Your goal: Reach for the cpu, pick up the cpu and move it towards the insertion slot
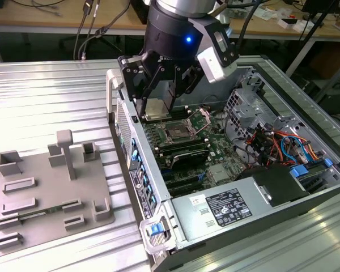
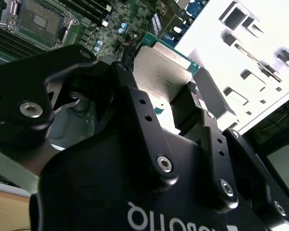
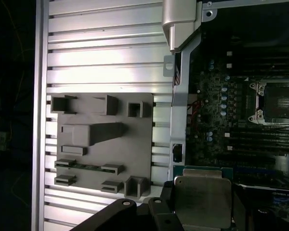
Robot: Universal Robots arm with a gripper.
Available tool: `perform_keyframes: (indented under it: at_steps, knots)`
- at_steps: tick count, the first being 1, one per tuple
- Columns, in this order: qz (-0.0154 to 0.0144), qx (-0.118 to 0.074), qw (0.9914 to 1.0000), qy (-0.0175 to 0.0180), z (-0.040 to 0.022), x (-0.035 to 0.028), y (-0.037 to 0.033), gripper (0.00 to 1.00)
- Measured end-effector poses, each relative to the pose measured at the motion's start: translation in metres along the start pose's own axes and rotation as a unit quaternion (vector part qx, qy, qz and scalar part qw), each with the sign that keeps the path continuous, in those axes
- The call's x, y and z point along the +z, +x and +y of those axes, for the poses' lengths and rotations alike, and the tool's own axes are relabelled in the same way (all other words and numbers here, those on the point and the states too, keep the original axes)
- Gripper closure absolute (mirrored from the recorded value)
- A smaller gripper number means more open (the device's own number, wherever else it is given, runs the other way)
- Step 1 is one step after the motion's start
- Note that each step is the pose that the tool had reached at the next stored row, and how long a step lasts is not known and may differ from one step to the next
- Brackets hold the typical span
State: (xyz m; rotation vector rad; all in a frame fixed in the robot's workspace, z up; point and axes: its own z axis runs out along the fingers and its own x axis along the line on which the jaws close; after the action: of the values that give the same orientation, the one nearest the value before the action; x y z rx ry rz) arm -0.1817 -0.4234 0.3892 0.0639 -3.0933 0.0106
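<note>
Pincer point(image 1: 158, 105) grips cpu point(image 3: 203, 201); first wrist view shows insertion slot point(image 3: 278, 102).

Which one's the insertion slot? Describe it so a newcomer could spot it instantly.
Start at the open computer case on the ribbed metal table and find the green motherboard inside. The insertion slot is the square socket just below the gripper holding the cpu. Its shiny metal frame and dark centre distinguish it from the long black memory slots alongside.

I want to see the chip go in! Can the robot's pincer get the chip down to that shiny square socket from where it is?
Probably yes. The pincer grips the cpu above the board, and the insertion slot lies open close below with nothing over it.
</note>
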Motion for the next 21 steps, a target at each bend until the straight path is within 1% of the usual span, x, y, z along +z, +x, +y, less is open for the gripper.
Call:
perform_keyframes:
  at_steps: [16,19,21]
  knots:
    - [0.0000,0.000,1.00000,0.0001,-0.0005,0.0005,-0.0123,0.45]
    - [0.0000,0.000,1.00000,0.0000,-0.0006,0.0010,-0.0165,0.45]
    - [0.0000,0.000,1.00000,0.0001,-0.0008,0.0013,-0.0208,0.45]
